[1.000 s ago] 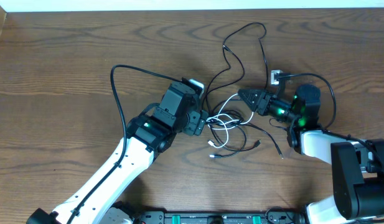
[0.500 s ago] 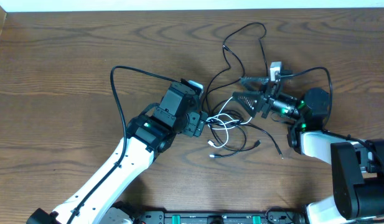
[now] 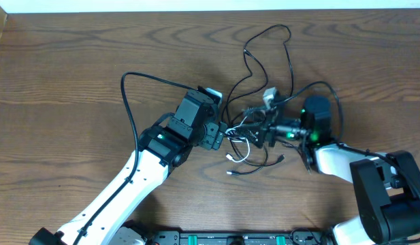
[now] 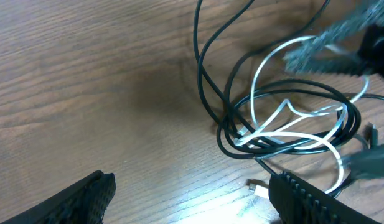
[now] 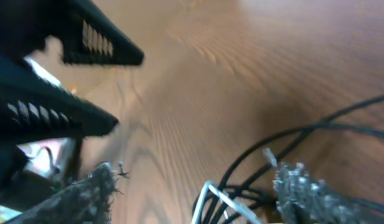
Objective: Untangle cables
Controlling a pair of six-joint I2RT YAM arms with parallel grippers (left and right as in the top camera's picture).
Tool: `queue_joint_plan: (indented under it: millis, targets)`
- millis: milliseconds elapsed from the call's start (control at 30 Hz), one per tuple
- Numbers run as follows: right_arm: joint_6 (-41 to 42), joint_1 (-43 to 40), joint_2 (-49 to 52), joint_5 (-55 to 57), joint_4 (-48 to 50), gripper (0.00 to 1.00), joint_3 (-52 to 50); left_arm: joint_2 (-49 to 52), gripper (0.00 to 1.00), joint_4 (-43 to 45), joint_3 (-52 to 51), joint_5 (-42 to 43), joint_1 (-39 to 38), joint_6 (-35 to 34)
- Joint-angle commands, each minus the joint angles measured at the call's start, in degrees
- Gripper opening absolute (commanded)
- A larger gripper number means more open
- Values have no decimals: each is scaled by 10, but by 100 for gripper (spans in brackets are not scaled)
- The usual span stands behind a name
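Tabletop [image 3: 60,68] on the left side: bare, you can pass freely. Centre blocked: cables [image 3: 249,144] knotted between left gripper [image 4: 192,183] and right gripper [image 5: 195,177], both close in. Their black loops reach toward the far edge. Arm wire [image 3: 124,95] arcs leftward.

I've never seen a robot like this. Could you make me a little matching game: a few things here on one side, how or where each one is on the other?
Things:
1. white cable
2. black cables
3. left pincer
4. right pincer

Descriptions:
A. open, fingers over the tangle
B. long loops reaching outward
C. open, beside the tangle
D. coiled in the tangle's middle

Pairs: 1-D, 2-B, 3-C, 4-A
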Motion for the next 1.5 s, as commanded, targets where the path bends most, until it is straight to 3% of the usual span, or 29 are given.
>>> queue_joint_plan:
  millis: [0,133,367,533,633,767,1300,1467]
  targets:
    - [-135,19,3,46,-40,76,1,4,84,-1,5,-1,2,-5]
    - [-205,31,3,70,-106,74,1,4,84,-1,5,-1,2,-5]
    - [-237,32,3,77,-151,67,1,4,84,-1,5,-1,2,-5]
    - [-266,32,3,82,-153,19,1,4,84,-1,5,-1,2,-5]
    - [-266,32,3,81,-143,1,1,4,84,-1,5,-1,2,-5]
    - [-250,32,3,81,-111,1,1,4,84,-1,5,-1,2,-5]
    - [-15,14,3,3,158,1,1,4,84,-1,5,-1,2,-5]
    - [43,-17,3,4,167,1,1,4,84,-1,5,-1,2,-5]
